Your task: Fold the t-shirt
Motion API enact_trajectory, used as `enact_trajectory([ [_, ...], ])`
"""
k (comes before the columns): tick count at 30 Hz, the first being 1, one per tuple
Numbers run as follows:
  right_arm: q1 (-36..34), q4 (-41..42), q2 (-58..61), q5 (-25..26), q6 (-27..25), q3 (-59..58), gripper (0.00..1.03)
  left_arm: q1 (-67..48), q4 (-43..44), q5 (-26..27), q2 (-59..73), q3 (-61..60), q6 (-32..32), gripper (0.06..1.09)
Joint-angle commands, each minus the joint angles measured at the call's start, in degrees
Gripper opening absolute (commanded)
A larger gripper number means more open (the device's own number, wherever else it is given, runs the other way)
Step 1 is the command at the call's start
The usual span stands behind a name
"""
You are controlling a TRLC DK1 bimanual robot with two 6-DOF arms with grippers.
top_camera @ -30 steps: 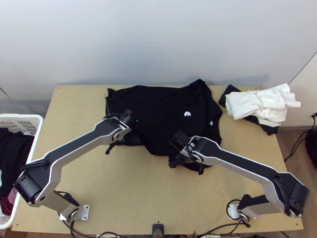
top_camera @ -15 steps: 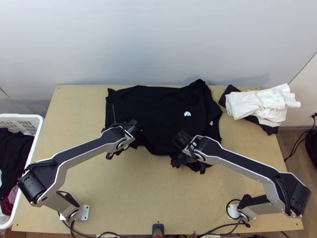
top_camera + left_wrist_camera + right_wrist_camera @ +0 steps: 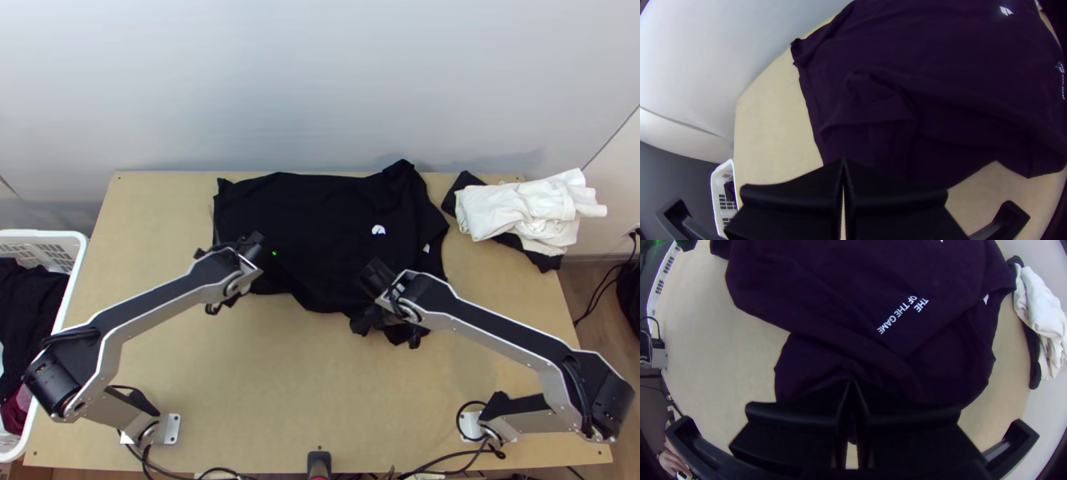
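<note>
Can see black T-shirt (image 3: pixel 320 216) lying mostly spread but creased on far half of table (image 3: pixel 320 400), overlapping itself toward near R, w/ white print facing up. Can see L tool (image 3: pixel 230 299) closed, tips tog., over shirt's near L part, & R tool (image 3: pixel 382 317) clamped on fabric at near R part. Can also see white garment (image 3: pixel 520 210) bunched atop dark garment (image 3: pixel 462 190) at table's far R corner, plus laundry basket (image 3: pixel 50 234) w/ clothes beside table's L edge.
</note>
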Motion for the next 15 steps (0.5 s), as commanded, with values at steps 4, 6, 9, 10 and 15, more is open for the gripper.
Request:
enact_trajectory([
  [4,-1.93,-0.12,-0.65,0.03,0.04,0.26,0.03,3.23,-3.14,3.84,-3.11,2.64,-1.22,0.28],
  [6,-1.93,-0.12,-0.47,-0.06,0.12,0.61,0.03,1.91,-5.25,4.63,-1.97,4.05,-2.72,0.51],
  [9,-2.11,-0.21,-0.38,0.03,0.04,0.97,0.03,0.85,-14.66,7.09,3.04,8.70,-7.81,0.86],
  [10,-2.28,-0.48,-0.47,0.03,0.04,0.97,0.03,0.85,-17.38,7.79,4.80,9.76,-9.31,0.93],
  [15,-2.46,-0.83,-0.82,-0.06,0.04,0.35,0.03,-0.03,-19.40,9.99,6.29,9.50,-11.24,1.01],
])
